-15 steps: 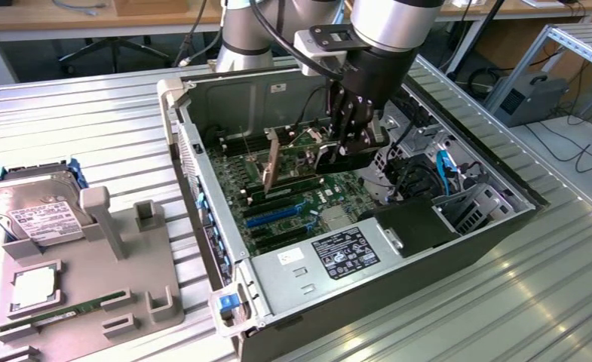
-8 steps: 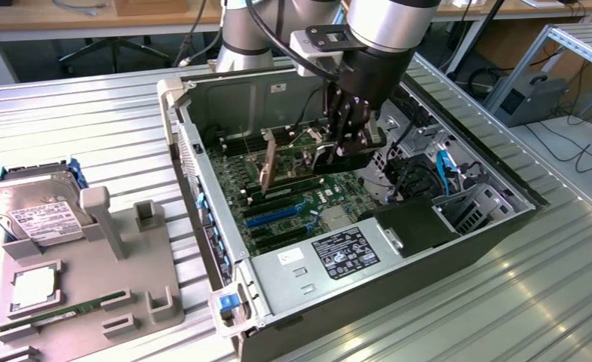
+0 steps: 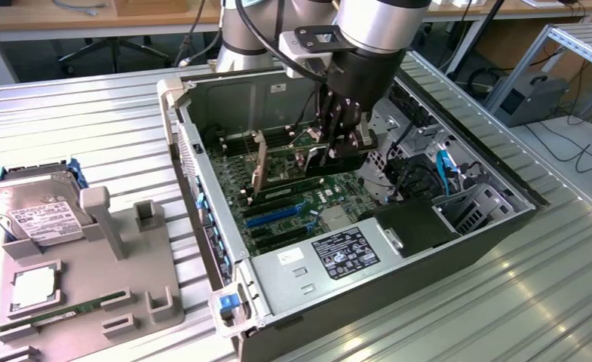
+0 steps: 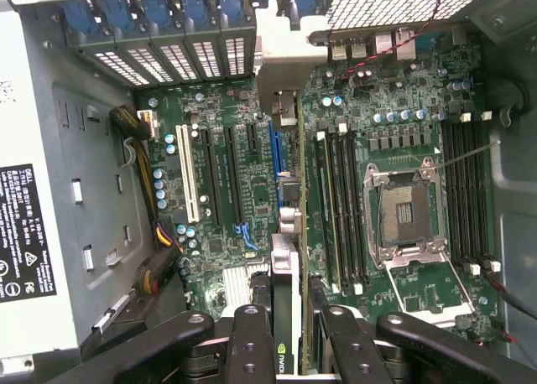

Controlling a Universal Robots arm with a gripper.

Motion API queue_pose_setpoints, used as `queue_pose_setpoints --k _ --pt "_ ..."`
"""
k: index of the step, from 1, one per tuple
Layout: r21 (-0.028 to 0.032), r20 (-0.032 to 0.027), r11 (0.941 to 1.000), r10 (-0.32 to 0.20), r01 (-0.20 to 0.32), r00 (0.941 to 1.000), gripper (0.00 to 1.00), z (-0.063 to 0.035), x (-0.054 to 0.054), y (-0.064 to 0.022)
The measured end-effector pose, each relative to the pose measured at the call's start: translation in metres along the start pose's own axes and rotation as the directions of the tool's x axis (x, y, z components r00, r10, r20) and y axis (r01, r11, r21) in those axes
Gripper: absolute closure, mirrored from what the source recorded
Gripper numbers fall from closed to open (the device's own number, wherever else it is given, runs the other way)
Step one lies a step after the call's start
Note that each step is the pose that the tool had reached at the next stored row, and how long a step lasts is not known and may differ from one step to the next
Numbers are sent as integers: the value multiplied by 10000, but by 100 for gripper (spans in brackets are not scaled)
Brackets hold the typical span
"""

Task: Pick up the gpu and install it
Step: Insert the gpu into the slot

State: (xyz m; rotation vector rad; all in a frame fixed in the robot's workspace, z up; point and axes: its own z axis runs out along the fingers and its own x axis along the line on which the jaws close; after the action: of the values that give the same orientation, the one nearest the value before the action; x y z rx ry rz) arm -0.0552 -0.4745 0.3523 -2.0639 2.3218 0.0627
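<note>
I see the gripper (image 3: 338, 151) reaching down into the open computer case (image 3: 306, 279), its 2 fingers (image 4: 252, 334) pinching the gpu (image 4: 285, 258) between them. The card stands on edge over the motherboard (image 4: 226, 174), just beside the blue slot (image 4: 275, 158), with its bracket end toward the row of slot covers (image 4: 168, 61). I cannot tell whether it is seated. The hard drive (image 3: 39, 207) lies on the grey tray (image 3: 124, 286) at the exterior view's left.

Robotics lab, ribbed aluminium workbench (image 3: 75, 128), opened computer case (image 3: 397, 294), desks (image 3: 44, 19), office chair (image 3: 115, 47) behind
</note>
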Motion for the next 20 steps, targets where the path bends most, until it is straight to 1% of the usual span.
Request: queue_pose_setpoints --k 20 --pt "-1 10 10000 0 0 10000 73 50 4 12"
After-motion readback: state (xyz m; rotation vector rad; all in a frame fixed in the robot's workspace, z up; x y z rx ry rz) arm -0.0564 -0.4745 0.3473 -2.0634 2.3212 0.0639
